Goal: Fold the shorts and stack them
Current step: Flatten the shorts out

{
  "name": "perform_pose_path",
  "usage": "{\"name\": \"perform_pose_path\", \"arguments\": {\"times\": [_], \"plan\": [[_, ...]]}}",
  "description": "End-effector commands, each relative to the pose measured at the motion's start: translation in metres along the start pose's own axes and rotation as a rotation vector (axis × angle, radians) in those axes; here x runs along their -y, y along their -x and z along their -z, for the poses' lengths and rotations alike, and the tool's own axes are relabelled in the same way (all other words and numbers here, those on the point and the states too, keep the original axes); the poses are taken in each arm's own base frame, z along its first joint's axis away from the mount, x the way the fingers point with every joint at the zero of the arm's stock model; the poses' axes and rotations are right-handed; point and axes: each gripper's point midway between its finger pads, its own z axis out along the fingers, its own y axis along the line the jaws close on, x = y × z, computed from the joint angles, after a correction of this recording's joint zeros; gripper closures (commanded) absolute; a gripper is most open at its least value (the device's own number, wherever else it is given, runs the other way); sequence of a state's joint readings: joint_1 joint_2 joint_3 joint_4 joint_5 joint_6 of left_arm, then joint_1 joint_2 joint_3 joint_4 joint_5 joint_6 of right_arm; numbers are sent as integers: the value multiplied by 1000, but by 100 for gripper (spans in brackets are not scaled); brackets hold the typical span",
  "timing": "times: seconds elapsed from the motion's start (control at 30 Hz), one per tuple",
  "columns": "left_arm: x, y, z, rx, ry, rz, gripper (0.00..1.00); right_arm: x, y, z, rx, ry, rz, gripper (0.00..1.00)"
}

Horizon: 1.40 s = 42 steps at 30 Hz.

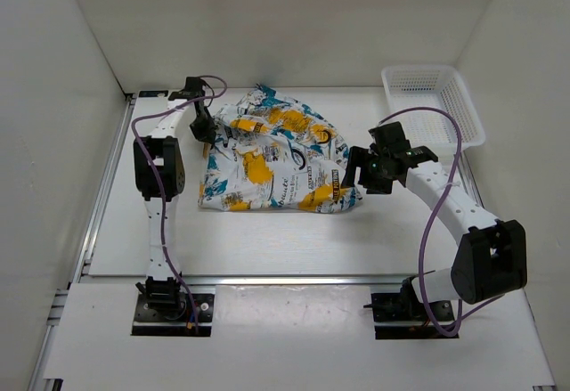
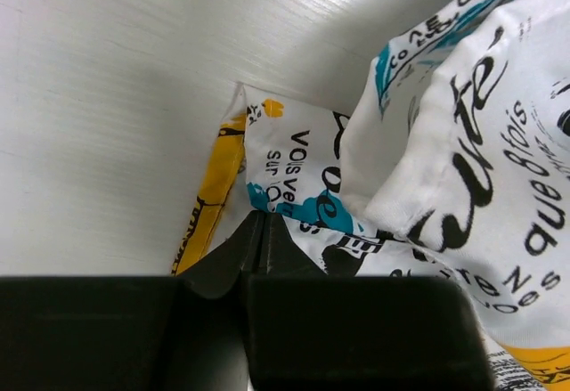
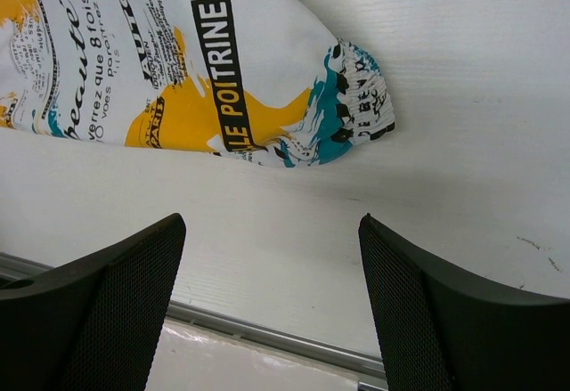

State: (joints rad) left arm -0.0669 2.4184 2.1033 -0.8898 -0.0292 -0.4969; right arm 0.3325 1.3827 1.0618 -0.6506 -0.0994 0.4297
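Left claw [image 2: 260, 231] pinches shorts [image 2: 463, 168] edge; overhead view hides grip.

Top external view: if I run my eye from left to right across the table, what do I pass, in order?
First the left gripper, shut at the cloth's left edge → the shorts → the right gripper, open → the white mesh basket.

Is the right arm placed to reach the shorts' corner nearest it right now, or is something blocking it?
Probably yes. Its fingers stand open, facing the shorts, with only bare table between them and that corner.
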Motion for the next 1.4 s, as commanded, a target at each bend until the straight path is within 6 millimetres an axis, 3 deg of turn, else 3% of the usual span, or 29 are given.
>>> {"name": "perform_pose_path", "arguments": {"times": [0.0,0.07,0.1,0.2,0.33,0.37,0.4,0.6,0.73,0.83,0.97,1.0,1.13,1.27,1.37], "plan": [[12,14,29,49,-46,-6,90,-4,11,7,27,2,20,17],[10,15,41,63,-43,3,90,-4,11,7,27,2,20,17],[11,22,59,97,-50,5,90,-4,11,7,27,2,20,17],[11,29,89,149,-58,20,90,-3,8,5,19,-2,18,17],[19,43,109,198,-88,42,90,-3,9,2,18,-2,18,14],[21,48,113,212,-96,43,90,-2,8,-1,8,-7,16,9],[27,54,109,216,-112,51,90,-1,8,-1,8,-7,16,5],[44,82,87,223,-186,120,90,3,4,-5,-6,-23,13,2],[49,96,57,223,-206,183,90,5,1,-7,-14,-27,12,2],[45,104,48,239,-197,192,90,5,0,-9,-23,-31,11,2],[40,112,63,264,-202,181,69,6,-2,-8,-21,-30,11,2],[40,112,69,268,-204,181,52,5,0,-8,-13,-26,12,2],[30,109,111,310,-179,146,17,2,1,-3,0,-10,15,2],[-1,81,146,317,-84,136,14,1,0,0,10,-6,8,1],[-37,39,156,262,-12,165,15,2,-2,3,17,-3,9,1]]}}
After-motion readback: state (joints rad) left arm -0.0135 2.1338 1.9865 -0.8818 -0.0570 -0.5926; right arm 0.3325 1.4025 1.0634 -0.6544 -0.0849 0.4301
